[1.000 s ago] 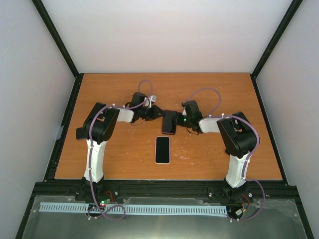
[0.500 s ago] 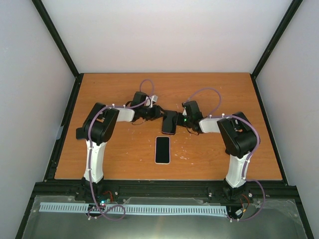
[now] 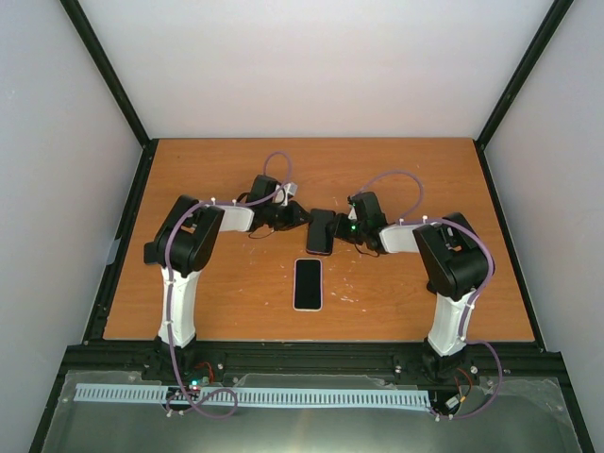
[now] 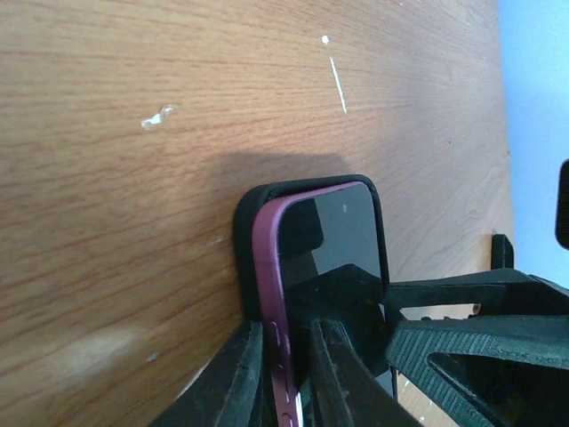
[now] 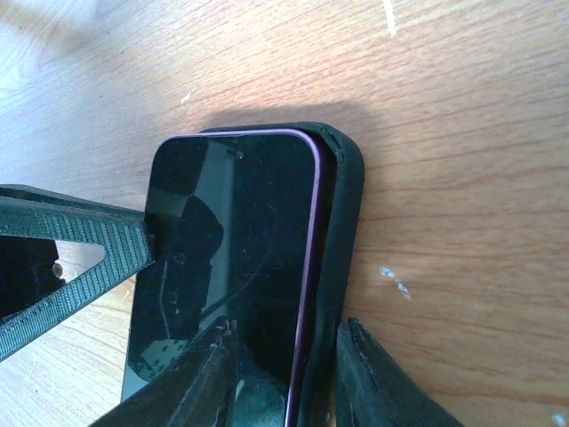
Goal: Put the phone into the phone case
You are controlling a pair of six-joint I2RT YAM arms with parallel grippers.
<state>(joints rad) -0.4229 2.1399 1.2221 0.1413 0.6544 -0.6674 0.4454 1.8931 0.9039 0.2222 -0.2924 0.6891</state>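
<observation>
Wooden table (image 3: pixel 425 170), purple phone (image 5: pixel 231 240) half in black case (image 5: pixel 342 205), left gripper (image 4: pixel 289 329) pinching phone edge, right gripper (image 5: pixel 286 329) straddling case rim (spare phone (image 3: pixel 308 283) nearby).

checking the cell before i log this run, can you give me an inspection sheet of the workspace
surface: wooden table, small white scuffs
job's things: phone lies on the black phone case mid-table, its purple side exposed, not fully seated
clutter: second phone, white-edged, flat, nearer the arm bases
grippers: left jaws pinch the phone's long edge; right jaws straddle the case wall and phone edge from the opposite side
cables: purple cables loop above both arms, apart from the phone
surroundings: white walls, black frame posts; white slotted rail and wiring by the arm bases
</observation>
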